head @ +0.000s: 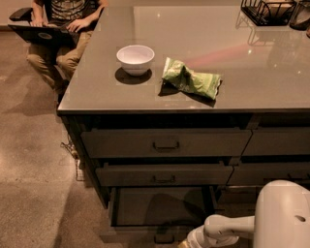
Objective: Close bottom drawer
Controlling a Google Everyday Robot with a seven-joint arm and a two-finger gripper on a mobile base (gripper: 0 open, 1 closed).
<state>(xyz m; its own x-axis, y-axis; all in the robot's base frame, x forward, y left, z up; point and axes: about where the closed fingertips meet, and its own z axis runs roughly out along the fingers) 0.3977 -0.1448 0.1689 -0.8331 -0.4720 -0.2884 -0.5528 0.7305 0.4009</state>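
Note:
The bottom drawer point(160, 208) stands pulled out below the two shut drawers of the left stack. Its inside looks dark and empty. Its front panel point(140, 236) lies near the bottom edge of the view, with the small bar handle point(164, 238) on it. My white arm point(225, 227) reaches in from the lower right. The gripper point(185, 244) sits at the very bottom edge, just right of the handle and close to the front panel, mostly cut off by the edge of the view.
The grey countertop point(242, 58) carries a white bowl point(135, 59), a green bag point(191, 78) and a black wire rack point(267, 10). A seated person with a laptop point(53, 29) is at the far left corner. The right-hand drawer column point(276, 143) is beside the stack.

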